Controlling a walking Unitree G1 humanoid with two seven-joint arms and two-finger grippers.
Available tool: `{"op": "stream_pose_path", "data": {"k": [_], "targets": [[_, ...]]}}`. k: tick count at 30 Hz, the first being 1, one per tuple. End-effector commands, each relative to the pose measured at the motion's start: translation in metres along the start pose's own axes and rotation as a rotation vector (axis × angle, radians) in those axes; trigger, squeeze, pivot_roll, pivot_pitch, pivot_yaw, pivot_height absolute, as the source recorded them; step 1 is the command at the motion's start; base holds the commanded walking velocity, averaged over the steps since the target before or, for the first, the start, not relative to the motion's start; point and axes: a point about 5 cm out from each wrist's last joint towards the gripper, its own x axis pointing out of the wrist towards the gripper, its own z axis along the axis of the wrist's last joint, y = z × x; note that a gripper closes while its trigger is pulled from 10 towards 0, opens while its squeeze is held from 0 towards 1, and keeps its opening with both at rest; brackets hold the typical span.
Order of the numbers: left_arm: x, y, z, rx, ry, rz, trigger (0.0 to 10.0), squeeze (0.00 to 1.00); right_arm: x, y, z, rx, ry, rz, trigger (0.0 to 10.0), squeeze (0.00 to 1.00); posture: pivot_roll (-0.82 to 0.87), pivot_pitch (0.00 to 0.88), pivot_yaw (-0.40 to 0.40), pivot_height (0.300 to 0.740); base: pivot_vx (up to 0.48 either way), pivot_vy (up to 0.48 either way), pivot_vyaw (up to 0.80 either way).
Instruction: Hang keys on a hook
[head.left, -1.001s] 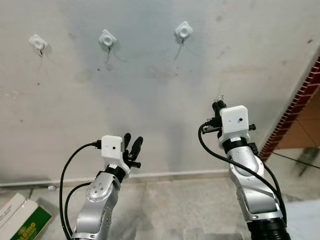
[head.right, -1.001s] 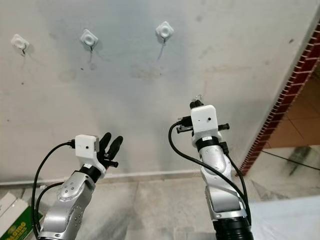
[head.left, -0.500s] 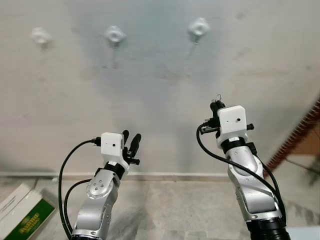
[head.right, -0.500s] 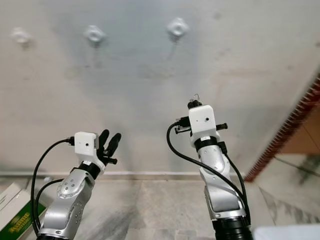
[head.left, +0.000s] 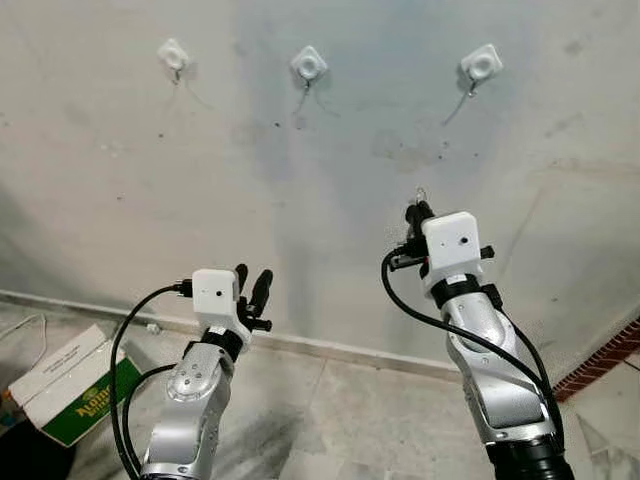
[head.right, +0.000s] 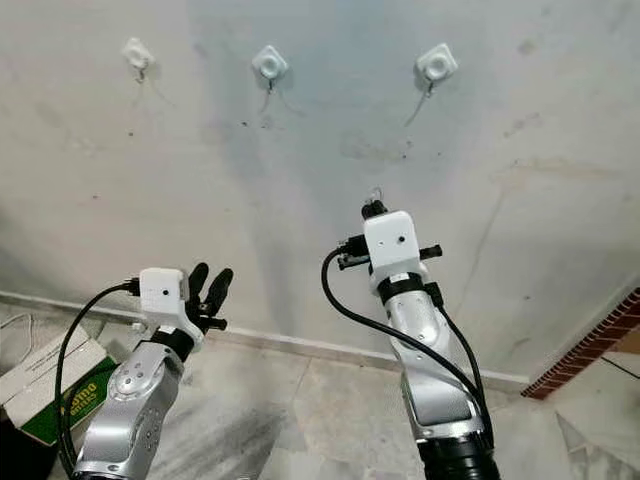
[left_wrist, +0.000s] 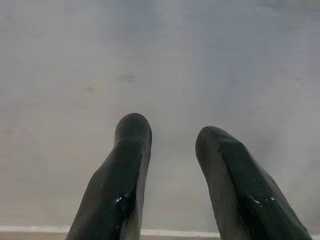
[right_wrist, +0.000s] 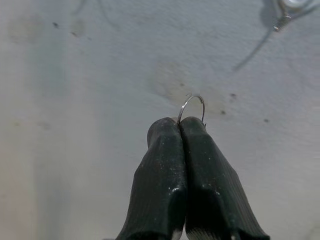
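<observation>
r end effector (right_wrist: 179, 125) pinches key ring (right_wrist: 192, 106) shut, hook (head.left: 481, 66) up above it; thin ring cld slip. l end effector (left_wrist: 172, 145) wide, idle.

The wall (head.left: 300, 200) is showing pale grey-white, mottled with darker grey smudges and small dark specks. Three hooks (head.left: 309, 66) are showing white square bases with thin dark metal wire hanging below. The key ring (right_wrist: 191, 106) is gleaming silver between matte black fingers (right_wrist: 162, 175). The right gripper (head.left: 414, 213) and left gripper (head.left: 251, 285) are appearing black, each behind a white boxy wrist block, on silver arms trailing black cables. The floor (head.left: 330, 410) is showing grey, veined stone tiles. The box (head.left: 70, 385) is showing white with a green side bearing yellowish lettering. The brick edging (head.left: 600, 360) is appearing dark red with pale joints.
</observation>
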Motion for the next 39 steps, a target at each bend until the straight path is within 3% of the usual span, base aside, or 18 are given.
{"op": "stream_pose_path", "data": {"k": [1, 15, 27, 39], "targets": [[-0.002, 0.003, -0.001, 0.002, 0.001, 0.000, 10.0, 0.00, -0.001, 0.000, 0.002, 0.003, -0.008, -0.003, 10.0, 0.00, -0.12, 0.072, 0.065, 0.740, 0.000, -0.390, 0.00], [-0.002, 0.005, 0.001, 0.006, -0.004, 0.000, 10.0, 0.00, -0.019, -0.006, -0.011, -0.010, 0.041, -0.004, 10.0, 0.00, -0.12, 0.076, 0.072, 0.740, 0.000, -0.411, 0.00], [-0.005, 0.008, 0.001, -0.009, -0.009, -0.001, 10.0, 0.00, -0.034, -0.003, -0.017, -0.006, 0.073, 0.022, 10.0, 0.00, -0.12, 0.079, 0.074, 0.740, 0.000, 0.000, 0.00], [-0.005, 0.008, 0.002, -0.012, -0.010, -0.008, 10.0, 0.00, -0.034, -0.005, -0.011, 0.013, 0.051, 0.024, 10.0, 0.00, -0.12, 0.081, 0.077, 0.740, 0.000, 0.000, 0.00]]}}
